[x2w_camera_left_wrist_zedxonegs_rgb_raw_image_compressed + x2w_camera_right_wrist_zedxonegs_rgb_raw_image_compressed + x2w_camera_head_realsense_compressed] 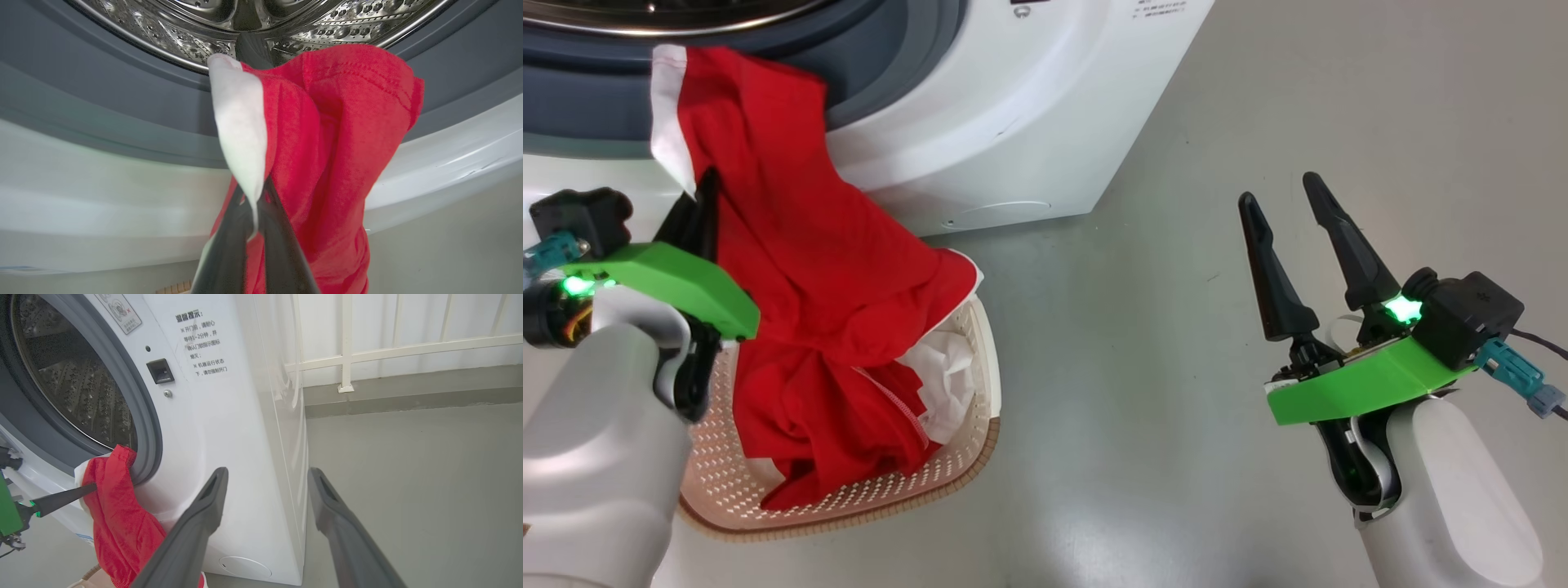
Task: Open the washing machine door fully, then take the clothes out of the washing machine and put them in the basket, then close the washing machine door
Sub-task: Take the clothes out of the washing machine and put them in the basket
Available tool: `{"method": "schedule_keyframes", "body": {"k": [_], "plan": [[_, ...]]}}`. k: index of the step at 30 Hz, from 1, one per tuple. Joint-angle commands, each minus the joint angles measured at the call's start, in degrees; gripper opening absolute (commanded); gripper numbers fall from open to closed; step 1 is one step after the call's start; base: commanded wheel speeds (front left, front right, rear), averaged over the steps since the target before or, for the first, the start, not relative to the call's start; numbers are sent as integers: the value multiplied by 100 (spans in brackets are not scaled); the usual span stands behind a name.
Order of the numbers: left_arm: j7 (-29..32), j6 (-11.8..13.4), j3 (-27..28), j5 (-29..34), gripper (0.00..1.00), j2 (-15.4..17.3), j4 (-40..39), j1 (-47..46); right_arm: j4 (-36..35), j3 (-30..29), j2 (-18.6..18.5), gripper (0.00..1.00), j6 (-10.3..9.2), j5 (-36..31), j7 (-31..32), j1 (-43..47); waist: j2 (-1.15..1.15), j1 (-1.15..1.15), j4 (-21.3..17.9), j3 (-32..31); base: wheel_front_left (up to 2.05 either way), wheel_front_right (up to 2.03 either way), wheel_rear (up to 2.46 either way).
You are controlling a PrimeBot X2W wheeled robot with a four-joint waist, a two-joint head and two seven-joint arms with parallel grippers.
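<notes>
"温馨提示" notice on washing machine

Head view looks steeply down from above onto the floor, the basket and the washing machine lower front, left hand and right hand low at either side. Left wrist view sits very close, aimed up at the drum rim. Right wrist view stands farther back, facing the machine's front corner and a railing; all 3 share the clothes at the opening.

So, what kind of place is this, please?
Probably a laundry area: a white washing machine stands on a grey floor, with a basket in front of it and a white railing nearby.
</notes>
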Motion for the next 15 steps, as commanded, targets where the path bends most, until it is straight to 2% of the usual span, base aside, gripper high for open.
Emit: {"method": "schedule_keyframes", "body": {"k": [1,9,15], "plan": [[-109,-18,90,-78,0,310,-202,123,-128,96,9,100,9,-2,-27,78,0,0,12,-16,0,0,0],[-205,-18,85,-73,0,456,-885,567,-133,57,-5,100,9,-10,-27,138,0,0,81,-77,0,0,0],[-218,155,300,92,0,576,-1882,1136,-125,57,-26,100,9,-13,-27,164,0,0,147,-120,0,0,0]]}}
